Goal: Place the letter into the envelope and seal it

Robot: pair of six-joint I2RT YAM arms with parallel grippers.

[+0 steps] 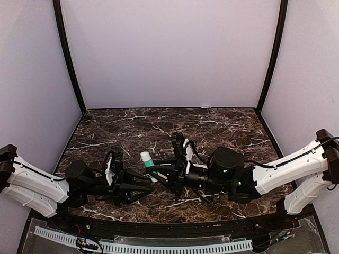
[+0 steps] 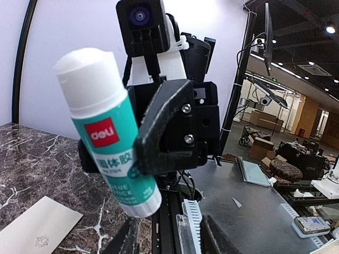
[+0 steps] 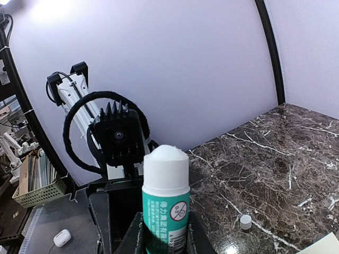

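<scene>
A glue stick [image 1: 148,163] is clenched between the right claw's [image 1: 160,172] fingers and held tilted above the middle of the table [image 1: 159,124], nearer its near edge. The stick's white top is uncapped and bare. The left claw [image 1: 144,190] is seen released, its jaws spread with nothing between them, just beside the stick on its left and pointing toward it. In the left wrist view the stick [image 2: 108,137] is gripped across its teal label by a black finger [image 2: 164,127]. A pale envelope [image 2: 39,227] is seen flat on the table below the claws, and one of its corners [image 3: 324,244] shows in the right wrist view. A small white cap [image 3: 245,221] is seen on the marble, apart from that corner.
</scene>
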